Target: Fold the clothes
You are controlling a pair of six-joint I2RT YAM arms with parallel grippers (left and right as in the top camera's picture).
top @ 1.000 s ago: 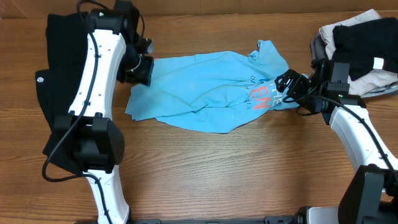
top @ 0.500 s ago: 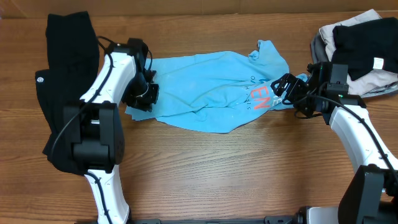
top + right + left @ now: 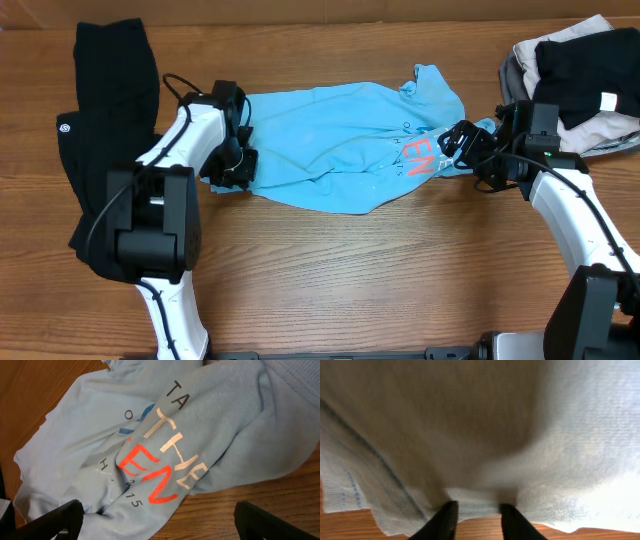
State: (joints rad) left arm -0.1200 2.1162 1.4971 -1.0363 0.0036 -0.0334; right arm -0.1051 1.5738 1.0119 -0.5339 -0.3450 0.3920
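The light blue T-shirt (image 3: 330, 140) lies crumpled across the middle of the table, with its red and white lettering (image 3: 422, 155) at the right. My left gripper (image 3: 236, 166) is low at the shirt's left edge. In the left wrist view its fingers (image 3: 479, 508) are apart, with the shirt's hem (image 3: 470, 460) at their tips. My right gripper (image 3: 463, 140) is open at the shirt's right end. In the right wrist view it (image 3: 157, 510) hovers wide open over the lettering (image 3: 165, 470). The long black garment (image 3: 105, 110) with a white round logo (image 3: 65, 126) lies at the far left.
A pile of black, grey and beige clothes (image 3: 580, 80) sits at the back right corner, just behind my right arm. Bare wooden table (image 3: 380, 280) stretches along the front. The table's back edge meets a brown wall.
My left gripper has come forward and down along the shirt's left side to its lower left edge. My right gripper has barely moved. The shirt lies the same.
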